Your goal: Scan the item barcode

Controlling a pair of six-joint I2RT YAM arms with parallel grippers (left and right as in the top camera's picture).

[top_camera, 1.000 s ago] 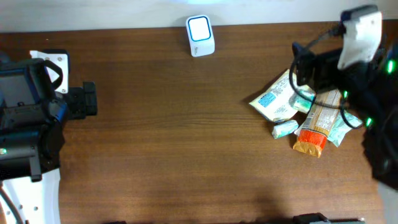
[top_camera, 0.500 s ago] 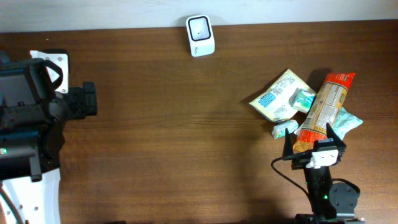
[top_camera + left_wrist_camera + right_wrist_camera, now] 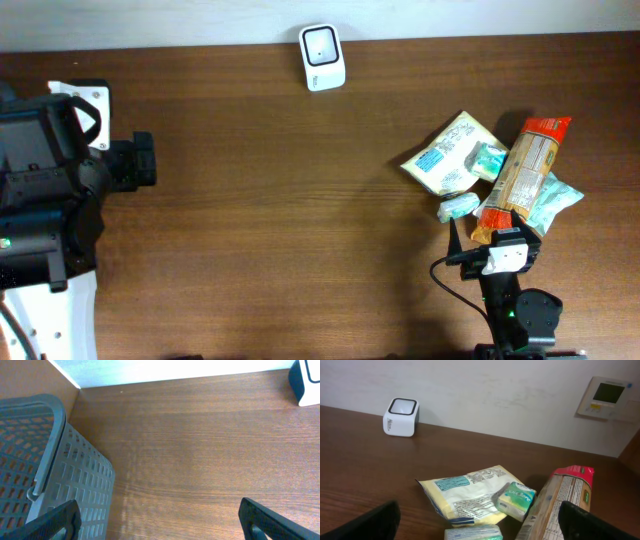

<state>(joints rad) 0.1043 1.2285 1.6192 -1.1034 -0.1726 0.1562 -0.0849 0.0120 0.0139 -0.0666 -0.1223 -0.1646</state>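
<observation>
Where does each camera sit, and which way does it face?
Overhead: straight down on the brown wooden table; left arm, right arm show.
Left wrist: high, facing across the table past a grey slotted basket; open left fingers below.
Right wrist: low, facing the wall over a yellow snack pouch; open right fingers below.
Shared: white cube scanner.

The grey basket (image 3: 75, 475) is being cut off by the left and bottom edges of the left wrist view, and the white scanner (image 3: 306, 382) by its right edge. Only the fingertips of the left gripper (image 3: 162, 522) and the right gripper (image 3: 480, 522) are being shown, at the bottom corners. The long orange pack (image 3: 560, 500) and the small green packet (image 3: 472, 533) are being cropped below. Overhead, the teal packet (image 3: 553, 197) is being partly hidden under the long orange pack, and the print on the packs is being rendered too small for reading
</observation>
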